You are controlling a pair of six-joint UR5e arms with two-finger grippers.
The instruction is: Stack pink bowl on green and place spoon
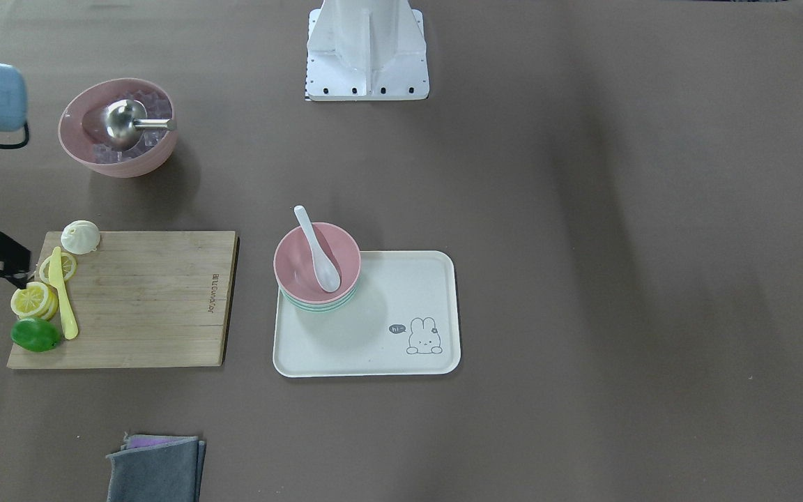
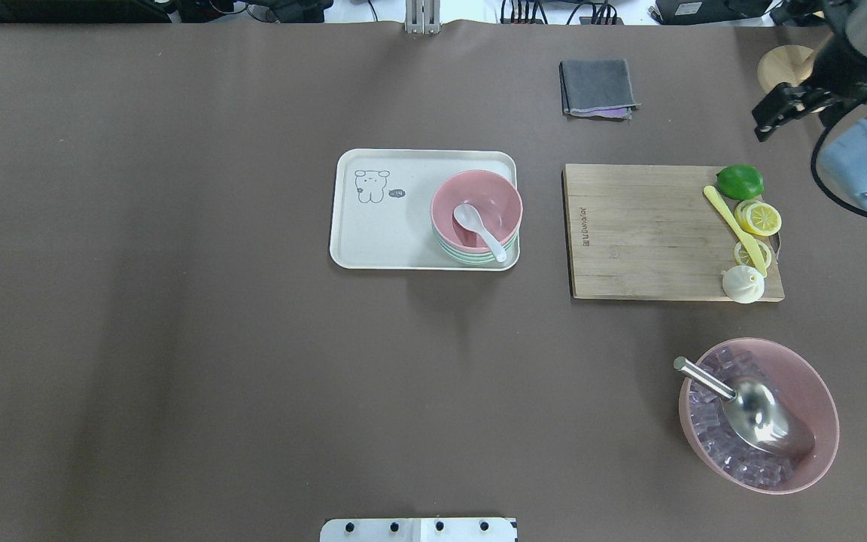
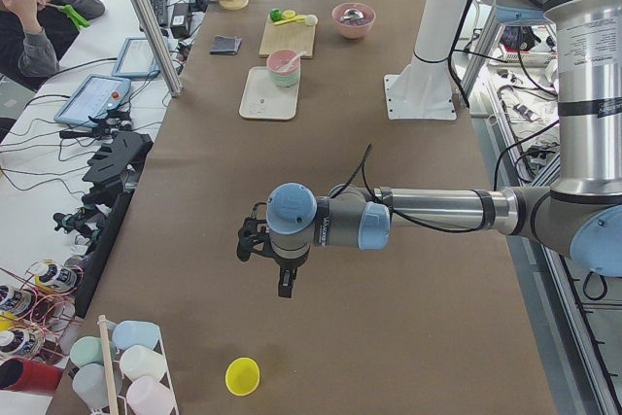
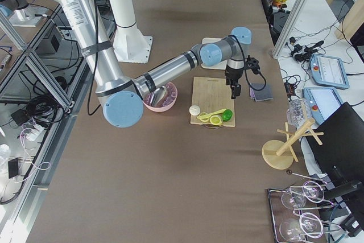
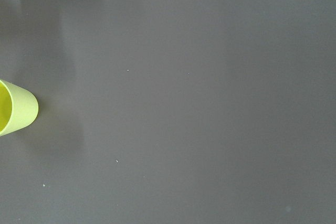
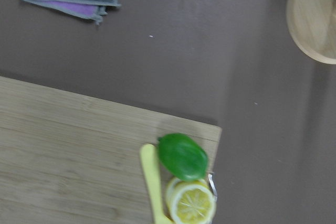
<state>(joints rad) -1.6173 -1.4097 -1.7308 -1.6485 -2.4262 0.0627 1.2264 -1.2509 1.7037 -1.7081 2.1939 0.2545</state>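
A pink bowl (image 2: pixel 476 205) sits nested on a green bowl (image 2: pixel 471 258) at the right end of a cream tray (image 2: pixel 381 233). A white spoon (image 2: pixel 479 229) lies in the pink bowl with its handle over the rim. The stack also shows in the front view (image 1: pixel 304 261). My right gripper (image 2: pixel 763 124) hangs far off, beyond the cutting board's lime corner, fingers wide open and empty. My left gripper (image 3: pixel 284 284) shows only in the exterior left view, above bare table near a yellow cup (image 3: pixel 242 375); I cannot tell its state.
A wooden cutting board (image 2: pixel 644 233) holds a lime (image 2: pixel 740 181), lemon slices, a yellow knife and a garlic bulb. A large pink bowl of ice (image 2: pixel 759 412) holds a metal scoop. A folded grey cloth (image 2: pixel 597 88) and a wooden stand (image 2: pixel 783 68) lie at the far edge.
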